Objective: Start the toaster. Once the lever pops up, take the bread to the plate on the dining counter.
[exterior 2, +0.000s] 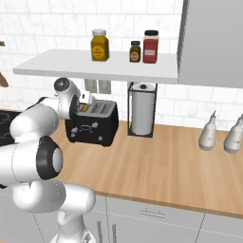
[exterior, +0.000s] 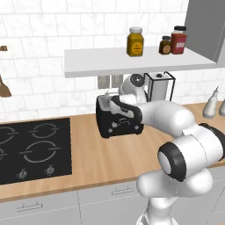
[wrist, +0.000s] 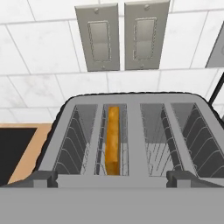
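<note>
The wooden tabletop (exterior 2: 156,156) carries the black four-slot toaster (exterior 2: 92,124) against the tiled wall, with the paper towel roll (exterior 2: 142,110) to its right and the cooktop (exterior: 33,149) to its left. The bread (wrist: 113,140) stands on edge in the second slot from the left, seen from above. The gripper (wrist: 112,177) hovers over the toaster's near edge, jaws spread wide, holding nothing.

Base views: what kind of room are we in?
A rendered home kitchen, by the look of it: a wooden wall counter under white tile, a black cooktop set into it, and a toaster with the bread in a slot. Jars line the shelf above.
</note>
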